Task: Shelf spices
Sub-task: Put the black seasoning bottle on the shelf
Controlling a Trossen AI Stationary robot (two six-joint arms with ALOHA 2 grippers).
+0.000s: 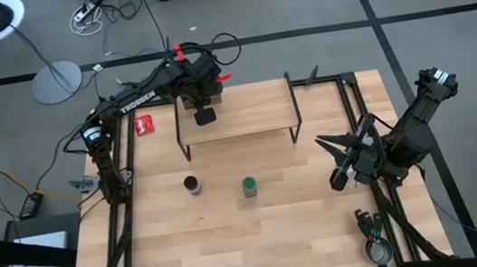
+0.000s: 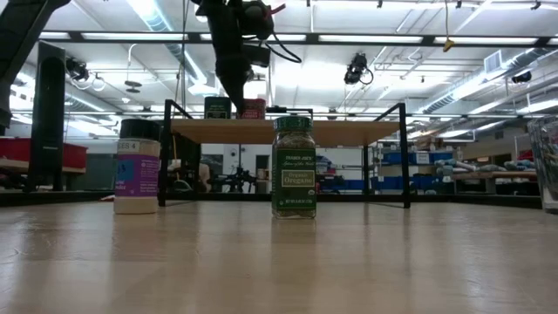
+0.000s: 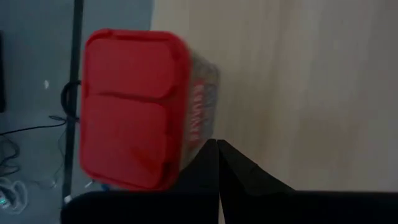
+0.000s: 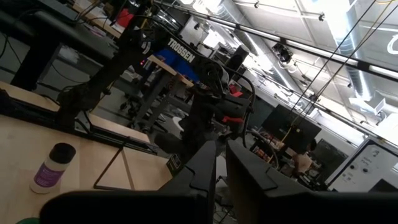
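The left tool (image 1: 205, 117), fingers shut and empty, hangs over the shelf (image 1: 245, 110) at its 9 o'clock end, beside the red tin (image 3: 134, 109). Any sideways brush there would topple it. The right tool (image 1: 342, 175) waits nearly closed at the table's 3 o'clock.

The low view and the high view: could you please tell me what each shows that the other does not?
Only the low view shows the green jar's printed label and two tins, dark olive and red, standing side by side on the shelf. Only the high view shows the right gripper waiting off to the right, and a red-and-white packet left of the shelf. Both show the black-capped jar and green jar on the tabletop before the shelf.
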